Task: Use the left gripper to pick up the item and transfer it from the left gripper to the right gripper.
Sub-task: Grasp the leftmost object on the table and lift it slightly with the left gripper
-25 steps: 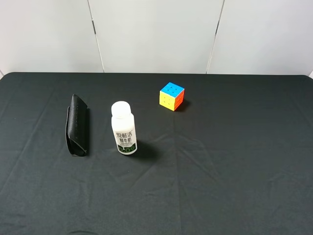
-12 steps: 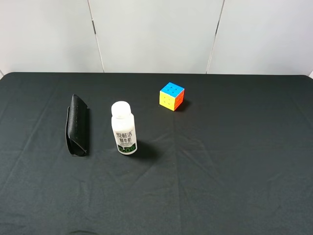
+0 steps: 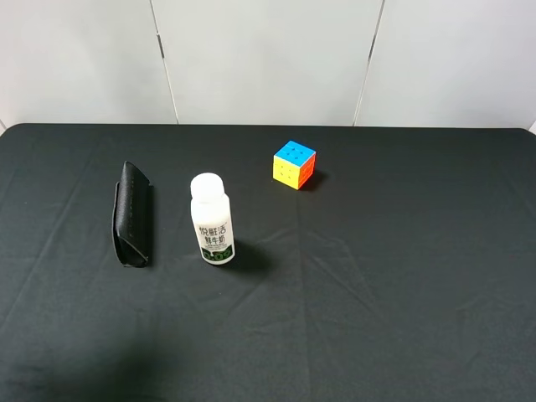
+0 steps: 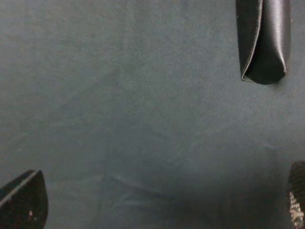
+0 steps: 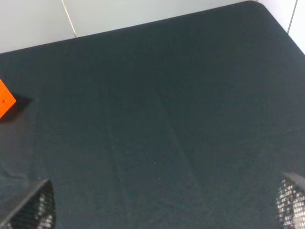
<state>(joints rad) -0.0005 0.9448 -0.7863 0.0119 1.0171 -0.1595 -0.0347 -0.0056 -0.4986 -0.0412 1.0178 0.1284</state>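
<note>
Exterior high: white bottle (image 3: 212,222) beside the item (image 3: 132,215) bears Chinese characters.

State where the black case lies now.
In the exterior high view, the black case lies on the left of the table, just left of the upright white bottle, apart from it.

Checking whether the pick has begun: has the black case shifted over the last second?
No. The black case lies in the same spot, left of the white bottle, with the same gap between them.
</note>
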